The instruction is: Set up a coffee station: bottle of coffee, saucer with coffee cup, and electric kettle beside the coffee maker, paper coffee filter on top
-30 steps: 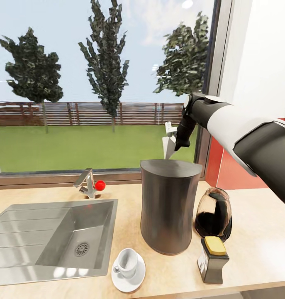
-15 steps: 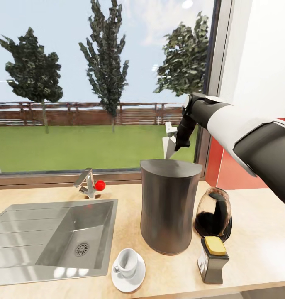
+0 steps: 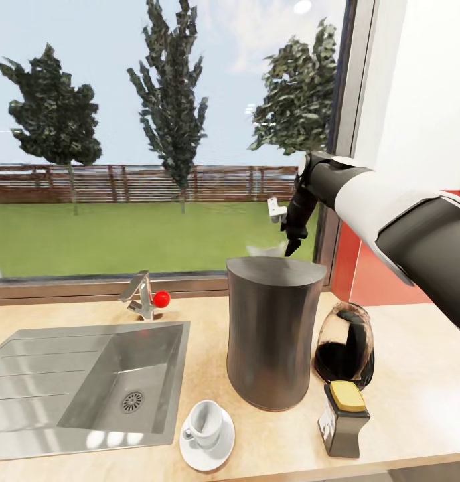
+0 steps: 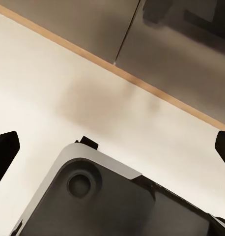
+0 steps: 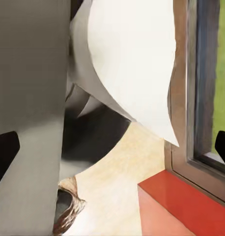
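Observation:
The tall dark grey coffee maker (image 3: 272, 331) stands on the counter right of the sink. A white paper filter (image 3: 266, 250) rests at the back of its top, free of the fingers; in the right wrist view the filter (image 5: 134, 64) curves beside the grey coffee maker (image 5: 26, 103). My right gripper (image 3: 284, 226) hovers just above it, open, as does my right gripper (image 5: 112, 150) with its fingertips far apart. A white cup (image 3: 206, 421) sits on its saucer (image 3: 219, 452) in front. The yellow-lidded coffee bottle (image 3: 343, 418) and the dark glass kettle (image 3: 344, 344) stand to the right. My left gripper (image 4: 112, 152) is open and holds nothing.
A steel sink (image 3: 82, 385) with a faucet (image 3: 141, 295) and a red knob takes up the counter's left. A window runs behind the counter (image 3: 417, 375), and a red wall panel (image 3: 363, 274) stands at the right. In the left wrist view a grey machine part (image 4: 93, 196) lies over pale floor.
The filter has left my right gripper: it hung upright between the fingers and now rests on the coffee maker's top. The gripper has opened and shifted slightly.

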Controlling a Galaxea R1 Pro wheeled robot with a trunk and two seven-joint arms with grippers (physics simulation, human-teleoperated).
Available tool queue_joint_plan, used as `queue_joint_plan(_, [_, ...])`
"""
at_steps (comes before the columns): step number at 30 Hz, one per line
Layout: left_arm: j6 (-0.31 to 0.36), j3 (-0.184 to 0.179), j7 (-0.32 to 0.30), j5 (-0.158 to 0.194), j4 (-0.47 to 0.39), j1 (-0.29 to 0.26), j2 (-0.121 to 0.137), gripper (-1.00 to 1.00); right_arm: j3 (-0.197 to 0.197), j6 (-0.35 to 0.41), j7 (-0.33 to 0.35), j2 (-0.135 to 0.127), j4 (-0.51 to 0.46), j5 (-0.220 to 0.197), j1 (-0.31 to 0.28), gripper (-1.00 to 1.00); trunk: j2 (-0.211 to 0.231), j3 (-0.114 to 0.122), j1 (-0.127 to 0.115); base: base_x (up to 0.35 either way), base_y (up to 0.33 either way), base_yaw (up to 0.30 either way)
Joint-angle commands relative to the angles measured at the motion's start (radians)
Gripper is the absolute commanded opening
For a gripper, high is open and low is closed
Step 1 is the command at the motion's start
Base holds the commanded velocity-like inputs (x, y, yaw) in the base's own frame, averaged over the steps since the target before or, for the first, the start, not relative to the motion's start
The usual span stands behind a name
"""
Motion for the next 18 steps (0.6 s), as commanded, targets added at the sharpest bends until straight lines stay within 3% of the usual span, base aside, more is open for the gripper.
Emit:
queue_joint_plan(1, [-0.003, -0.002, -0.008, 0.011, 0.001, -0.001, 0.0, 1.0, -0.009, 0.011, 0.003, 0.001, 0.002, 0.024, -0.002, 1.0, -0.002, -0.002, 0.0, 0.0, 0.0, 0.0])
queue_joint_plan(18, [-0.006, -0.001, -0.008, 0.01, 0.001, -0.001, 0.001, 1.0, -0.01, 0.023, -0.007, -0.004, 0.001, 0.029, -0.002, 1.0, -0.002, -0.002, 0.0, 0.0, 0.0, 0.0])
